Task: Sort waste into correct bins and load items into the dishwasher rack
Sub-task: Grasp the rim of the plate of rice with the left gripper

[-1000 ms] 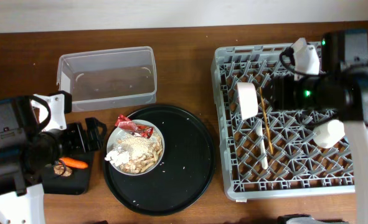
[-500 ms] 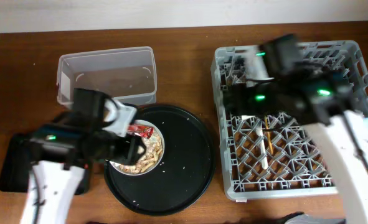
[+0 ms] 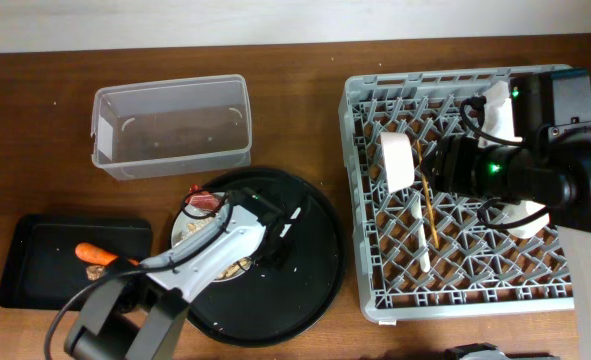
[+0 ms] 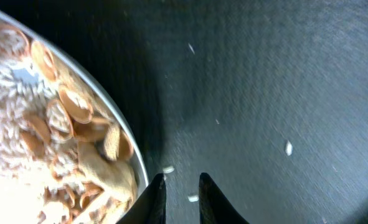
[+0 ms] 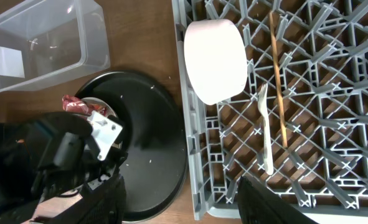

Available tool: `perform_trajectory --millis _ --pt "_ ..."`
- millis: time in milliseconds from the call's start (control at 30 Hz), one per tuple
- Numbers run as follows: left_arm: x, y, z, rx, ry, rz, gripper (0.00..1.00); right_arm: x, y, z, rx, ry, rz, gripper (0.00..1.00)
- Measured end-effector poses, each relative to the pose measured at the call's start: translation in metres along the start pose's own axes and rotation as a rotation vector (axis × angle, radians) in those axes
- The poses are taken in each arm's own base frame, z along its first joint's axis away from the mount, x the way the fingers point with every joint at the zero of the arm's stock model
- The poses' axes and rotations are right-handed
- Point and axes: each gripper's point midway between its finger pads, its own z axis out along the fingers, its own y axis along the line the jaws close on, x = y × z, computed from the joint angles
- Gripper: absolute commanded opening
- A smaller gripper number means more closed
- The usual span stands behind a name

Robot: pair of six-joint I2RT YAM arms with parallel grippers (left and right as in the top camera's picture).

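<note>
The grey-white plate (image 3: 182, 233) of rice and peanut scraps (image 4: 53, 124) sits on the large round black tray (image 3: 310, 270), with the red wrapper (image 3: 205, 202) at its far edge. My left arm lies across the plate. My left gripper (image 3: 273, 248) is at the plate's right rim (image 4: 118, 121). Its jaws stand a narrow gap apart, with only tray and a rice grain showing between them. My right gripper (image 5: 180, 183) hangs part open and empty over the dishwasher rack's (image 3: 375, 290) left edge. In the rack lie a white bowl (image 5: 215, 59), a chopstick (image 5: 277, 74) and a fork (image 5: 266, 137).
The clear tub (image 3: 172, 125) stands behind the round tray. The shallow black rectangular tray (image 3: 35, 265) at the left holds an orange carrot (image 3: 95, 253). Two white items (image 3: 525, 215) in the rack are partly hidden by my right arm.
My left arm swung from the black rectangular tray over the plate to its right rim, and its jaws narrowed from wide open. My right arm swept left over the rack and back.
</note>
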Motion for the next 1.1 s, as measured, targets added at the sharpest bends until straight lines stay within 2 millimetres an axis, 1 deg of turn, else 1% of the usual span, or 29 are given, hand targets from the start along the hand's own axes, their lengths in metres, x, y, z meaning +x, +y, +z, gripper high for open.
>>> perform_trajectory --millis 67,167,233,267,367,467,533,600,667,700,733,767,867,933,967,1000,1100 --pt "-0.005 0.004 0.007 -0.031 -0.006 -0.011 0.2 0.001 0.0 0.0 0.001 0.004 0.0 0.61" --pt "-0.004 0.004 0.007 -0.039 -0.006 -0.024 0.2 0.001 -0.002 0.0 0.009 0.004 0.001 0.61" --pt "0.008 0.005 0.005 -0.038 0.051 -0.025 0.2 0.001 -0.004 0.0 0.022 0.002 0.002 0.62" --pt "0.01 0.006 -0.001 -0.045 0.069 -0.024 0.2 0.001 -0.005 0.0 0.029 0.002 0.002 0.62" --pt "-0.004 0.013 -0.01 -0.091 0.028 -0.024 0.2 0.001 -0.006 0.0 0.033 0.001 0.002 0.62" --pt "-0.007 0.018 -0.011 -0.121 0.013 -0.025 0.2 0.001 -0.007 0.0 0.037 0.002 0.002 0.62" --pt "-0.012 0.017 -0.007 -0.118 -0.016 -0.031 0.2 0.002 -0.007 0.0 0.038 0.004 0.003 0.62" --pt "0.0 0.017 0.002 -0.115 0.014 -0.047 0.2 0.002 -0.007 0.0 0.041 0.004 0.003 0.63" --pt "-0.005 0.016 0.004 -0.107 -0.007 -0.049 0.2 0.002 -0.007 0.0 0.041 0.005 0.003 0.63" --pt "-0.002 0.014 0.009 -0.094 -0.004 -0.049 0.2 0.002 -0.008 0.0 0.041 0.004 0.003 0.63" --pt "0.005 0.012 0.013 -0.079 0.018 -0.049 0.2 0.002 -0.007 0.0 0.041 0.004 0.003 0.63" --pt "0.006 0.011 0.013 -0.075 0.021 -0.051 0.2 0.002 -0.008 0.0 0.041 0.004 0.003 0.63" --pt "0.001 0.008 0.014 -0.057 0.001 -0.053 0.2 0.002 -0.008 0.0 0.041 0.004 0.003 0.66" --pt "-0.001 0.008 0.017 -0.052 -0.015 -0.054 0.17 0.002 -0.008 0.0 0.041 0.004 0.002 0.67" --pt "-0.001 0.008 0.019 -0.057 -0.02 -0.054 0.13 0.002 -0.008 0.0 0.042 0.005 0.002 0.67" --pt "0.001 0.011 0.021 -0.064 -0.018 -0.058 0.01 0.002 -0.008 0.0 0.042 0.004 0.003 0.67" --pt "-0.002 0.016 0.016 -0.09 -0.04 -0.062 0.01 0.002 -0.008 0.0 0.042 0.005 0.002 0.67"
